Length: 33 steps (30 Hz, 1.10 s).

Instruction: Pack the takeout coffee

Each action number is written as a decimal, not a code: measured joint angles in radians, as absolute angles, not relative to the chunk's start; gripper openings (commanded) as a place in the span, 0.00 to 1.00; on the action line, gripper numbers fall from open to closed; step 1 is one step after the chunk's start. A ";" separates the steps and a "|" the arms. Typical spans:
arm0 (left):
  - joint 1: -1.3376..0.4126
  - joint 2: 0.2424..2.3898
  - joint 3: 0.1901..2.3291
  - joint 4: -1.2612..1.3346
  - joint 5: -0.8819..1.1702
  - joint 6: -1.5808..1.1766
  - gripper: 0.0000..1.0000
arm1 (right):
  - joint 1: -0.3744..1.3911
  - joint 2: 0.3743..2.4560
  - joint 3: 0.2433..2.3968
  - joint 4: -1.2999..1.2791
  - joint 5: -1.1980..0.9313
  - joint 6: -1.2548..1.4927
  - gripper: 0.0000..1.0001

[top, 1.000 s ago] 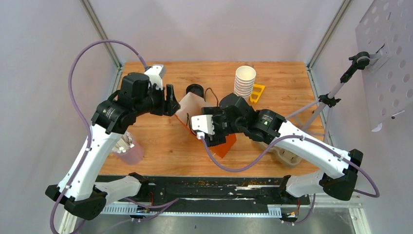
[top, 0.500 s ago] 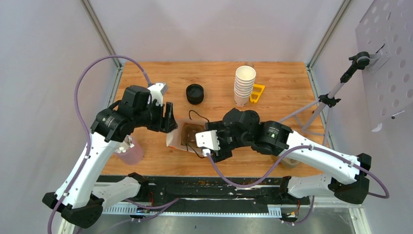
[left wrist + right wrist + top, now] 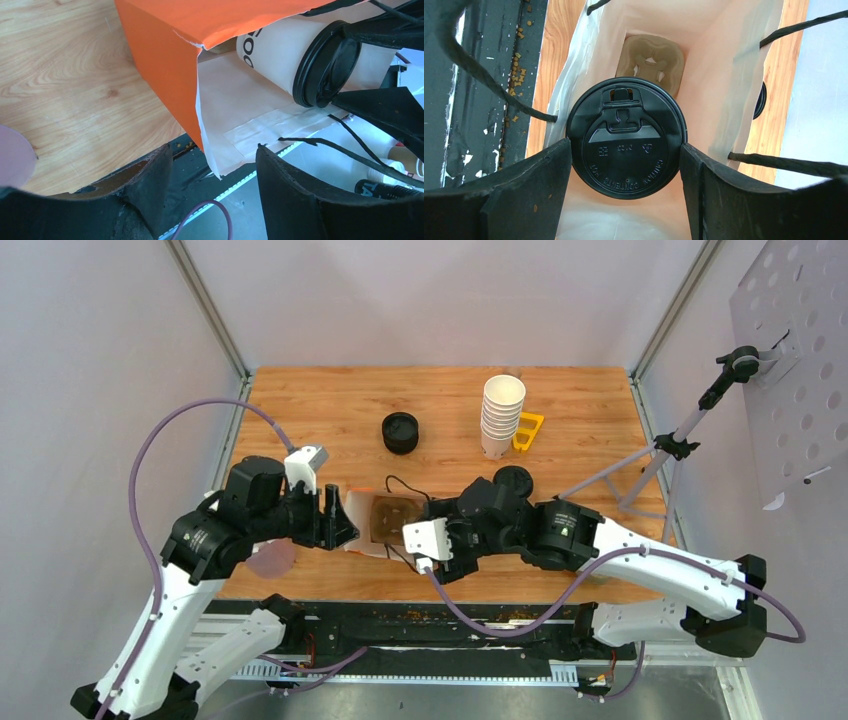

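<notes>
A: One lidded coffee cup (image 3: 280, 50) sits in the mouth of the orange paper bag (image 3: 160, 65), pinched in the right gripper (image 3: 625, 150), its black lid (image 3: 625, 165) touching both fingers, side to side

B: It hangs above the cardboard cup carrier (image 3: 651, 60) at the bag's bottom, and off the wells, I'd say. Let go there, it could land on the carrier's rim and topple inside the bag

A: And the left gripper (image 3: 212, 152)? Jaws wide, the bag's near wall edge between them, clamping nothing. So that bag looks unsteadied to me, and a nudge from the cup could fold the wall or tip the bag

B: The handles (image 3: 499, 90) too, black cords looping outward from the bag's mouth. They could snag a finger

A: The second lidded cup (image 3: 400, 432) stands on the table (image 3: 320, 400) beyond the bag, well apart from both grippers
</notes>
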State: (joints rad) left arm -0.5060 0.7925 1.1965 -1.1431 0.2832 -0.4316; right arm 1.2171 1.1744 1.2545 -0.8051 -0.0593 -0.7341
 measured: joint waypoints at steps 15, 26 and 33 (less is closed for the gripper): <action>-0.506 0.759 1.116 -1.103 0.325 -0.439 0.00 | 1.298 1.225 1.253 -0.735 0.018 -0.723 0.57; -0.506 0.636 0.990 -0.937 0.336 -0.389 0.00 | 1.314 1.316 1.253 -0.653 0.073 -0.767 0.57; -0.506 0.594 0.948 -0.880 0.321 -0.345 0.18 | 1.304 1.364 1.253 -0.600 0.081 -0.826 0.56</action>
